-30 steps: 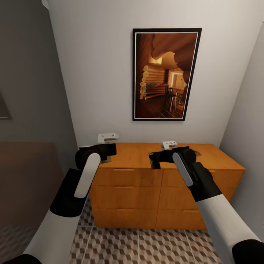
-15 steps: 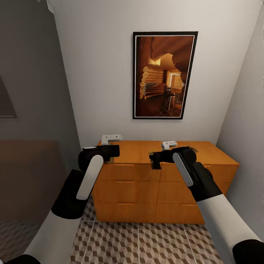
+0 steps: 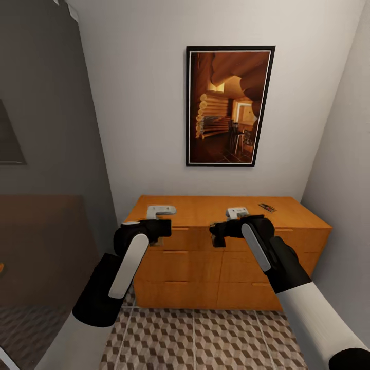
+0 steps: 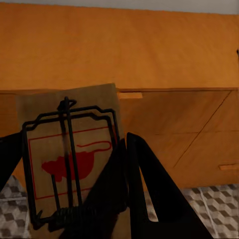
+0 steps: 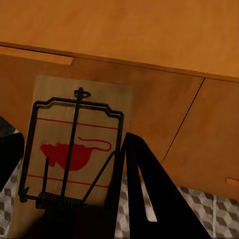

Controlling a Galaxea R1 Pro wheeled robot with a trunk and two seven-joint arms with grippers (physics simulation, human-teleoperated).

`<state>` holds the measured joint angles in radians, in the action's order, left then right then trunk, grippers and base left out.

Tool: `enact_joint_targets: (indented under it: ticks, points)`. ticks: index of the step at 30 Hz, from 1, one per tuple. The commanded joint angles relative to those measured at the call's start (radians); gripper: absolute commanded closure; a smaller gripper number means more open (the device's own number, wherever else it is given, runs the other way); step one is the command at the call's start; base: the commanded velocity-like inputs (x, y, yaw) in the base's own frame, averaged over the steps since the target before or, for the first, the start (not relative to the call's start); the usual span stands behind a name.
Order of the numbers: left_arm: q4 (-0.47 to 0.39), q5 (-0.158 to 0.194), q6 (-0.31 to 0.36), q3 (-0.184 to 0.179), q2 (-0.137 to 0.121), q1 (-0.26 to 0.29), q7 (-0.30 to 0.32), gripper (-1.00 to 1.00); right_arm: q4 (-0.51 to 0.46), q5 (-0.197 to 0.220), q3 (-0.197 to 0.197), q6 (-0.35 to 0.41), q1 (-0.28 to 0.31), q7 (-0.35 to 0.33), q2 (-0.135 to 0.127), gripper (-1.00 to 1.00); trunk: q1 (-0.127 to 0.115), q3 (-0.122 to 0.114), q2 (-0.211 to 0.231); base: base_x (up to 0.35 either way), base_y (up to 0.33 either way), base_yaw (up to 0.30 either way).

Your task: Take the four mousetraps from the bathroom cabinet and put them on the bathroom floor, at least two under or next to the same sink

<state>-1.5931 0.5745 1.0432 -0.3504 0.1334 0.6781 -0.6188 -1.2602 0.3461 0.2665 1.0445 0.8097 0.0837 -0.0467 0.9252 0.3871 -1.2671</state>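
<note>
Two mousetraps were held in front of the cabinet, one in each tool.
The cube-patterned bathroom floor, white walls and a framed log-cabin picture were seen from the head view, with a third mousetrap lying on the cabinet top. The left tool was clamped on a mousetrap; the right tool was clamped on another mousetrap, their red mouse prints being visible at the wrists.

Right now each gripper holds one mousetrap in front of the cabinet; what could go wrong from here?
1. The left gripper pinches its mousetrap only by its two sides, so it might slip while driving.
2. The right gripper's mousetrap is held the same way.
3. One more mousetrap lies on the cabinet top's far right and might be forgotten.
</note>
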Motion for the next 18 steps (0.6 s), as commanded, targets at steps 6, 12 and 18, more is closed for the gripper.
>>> enact_joint_targets:
  ticks: [6,12,18]
  points:
    - [0.0,0.005,-0.021,-0.026,0.0,-0.069,-0.006,1.0,-0.001,0.01,0.0,0.003,-0.065,0.014,-0.001,1.0,0.0,0.001,-0.001,-0.002,0.0,0.0]
    - [0.001,0.004,-0.029,-0.034,0.0,-0.147,-0.016,1.0,-0.002,0.008,-0.002,0.003,-0.161,0.016,-0.009,1.0,0.0,0.001,-0.001,0.0,0.0,0.0]
    - [0.003,0.004,-0.05,-0.037,0.0,-0.172,-0.019,1.0,-0.002,0.008,-0.002,0.003,-0.234,0.016,-0.022,1.0,0.0,0.001,-0.001,0.0,0.0,0.0]
